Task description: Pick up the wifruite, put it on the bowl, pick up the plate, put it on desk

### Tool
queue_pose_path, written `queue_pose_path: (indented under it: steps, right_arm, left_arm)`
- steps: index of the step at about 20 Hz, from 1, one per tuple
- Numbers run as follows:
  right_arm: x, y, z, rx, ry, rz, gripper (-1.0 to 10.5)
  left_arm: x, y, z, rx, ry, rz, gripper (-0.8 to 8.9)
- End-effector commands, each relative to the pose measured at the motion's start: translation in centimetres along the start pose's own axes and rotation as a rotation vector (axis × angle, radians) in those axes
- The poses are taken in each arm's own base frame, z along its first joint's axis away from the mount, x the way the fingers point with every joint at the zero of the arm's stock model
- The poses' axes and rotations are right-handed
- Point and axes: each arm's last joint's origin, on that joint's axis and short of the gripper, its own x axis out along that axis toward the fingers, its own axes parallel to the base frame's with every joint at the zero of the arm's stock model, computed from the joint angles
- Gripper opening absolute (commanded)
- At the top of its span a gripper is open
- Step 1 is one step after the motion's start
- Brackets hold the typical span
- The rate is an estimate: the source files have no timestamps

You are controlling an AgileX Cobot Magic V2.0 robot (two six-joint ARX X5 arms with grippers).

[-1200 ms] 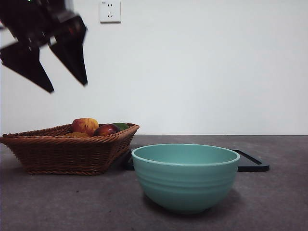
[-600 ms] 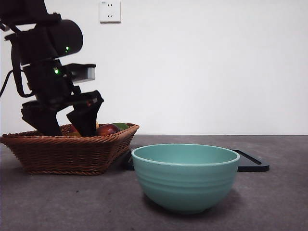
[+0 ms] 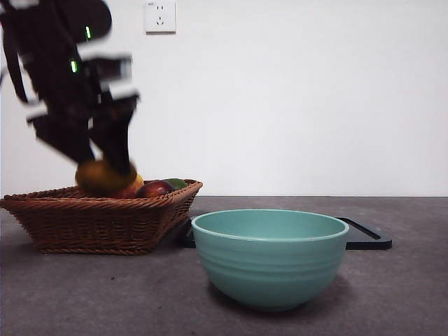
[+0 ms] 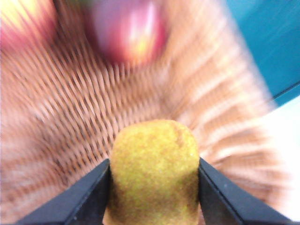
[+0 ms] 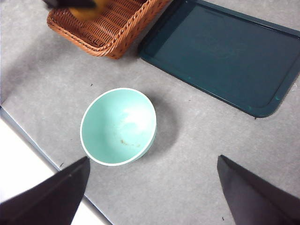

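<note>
My left gripper (image 3: 105,173) is shut on the wifruite (image 3: 103,179), an ochre-brown oval fruit, and holds it just above the wicker basket (image 3: 98,222). The left wrist view shows the wifruite (image 4: 154,176) clamped between the two black jaws of this gripper (image 4: 153,164). The mint-green bowl (image 3: 269,259) stands on the grey desk (image 3: 105,297), to the right of the basket. Outside the front view, my right gripper (image 5: 153,161) hangs open and holds nothing. The plate (image 5: 225,51), a flat dark rectangular tray, lies behind the bowl.
A dark red fruit (image 3: 154,188) and a red-yellow apple (image 3: 131,186) lie in the basket, with a green fruit behind them. The plate's rim (image 3: 365,242) shows low behind the bowl. The desk's near edge (image 5: 33,140) runs close to the bowl.
The left gripper came down open into the basket, shut on the wifruite and now rises with it. The picture is blurred by this motion.
</note>
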Motion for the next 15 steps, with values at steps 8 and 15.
queue_pose_path:
  steps: [8,15]
  right_arm:
    - [-0.2,0.2,0.5,-0.009,-0.015,0.005,4.3]
    - [-0.2,0.2,0.5,0.001,-0.015,0.005,4.3]
  left_arm:
    - [-7.3,-11.4,-0.4,0.228,-0.123,-0.372,2.14]
    - [-1.3,-16.7,-1.0,0.335,-0.015,-0.414,2.14]
